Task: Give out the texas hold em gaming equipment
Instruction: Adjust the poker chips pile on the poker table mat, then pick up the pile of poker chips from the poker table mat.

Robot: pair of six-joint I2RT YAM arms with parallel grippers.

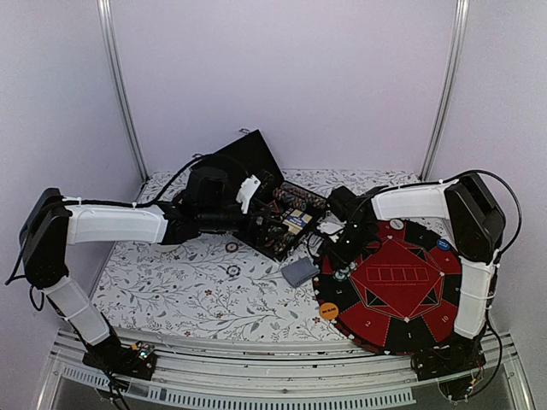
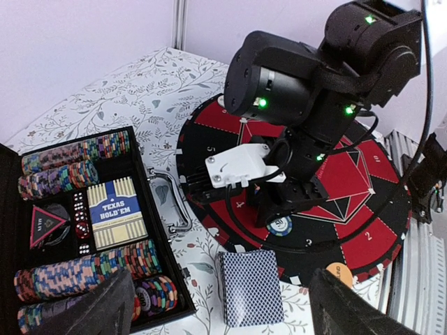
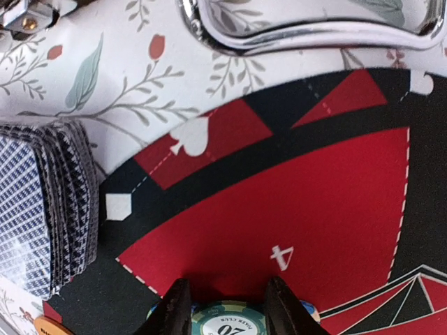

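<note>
- On the right half of the desk [image 1: 171,290], which has a white floral cover, lies a round red and black felt poker mat [image 1: 402,286]
- At the mat's left edge the right tool [image 3: 227,307] is down at the felt, its two black fingers [image 3: 174,310] opening over a green and white round poker chip [image 3: 228,326] marked 20
- That chip lies flat on the red field, close to the white numeral 4
- Just off the same edge, a deck of playing cards with blue chequered backs [image 2: 249,296] lies face down on the desk, slightly fanned
- An orange button disc [image 1: 329,311] sits on the mat's black rim near the deck, and a blue button disc [image 1: 444,245] sits on the rim at the far right
- Left of the mat stands an open black case [image 2: 155,216], its chrome handle [image 2: 171,202] turned toward the mat
- Inside the case are rows of multi-coloured poker chips [image 2: 84,269] laid on edge and a blue and white card box marked Texas Hold'em [image 2: 116,213]
- Over the case hangs the left tool [image 2: 220,307], fingers spread wide with nothing between them
</note>
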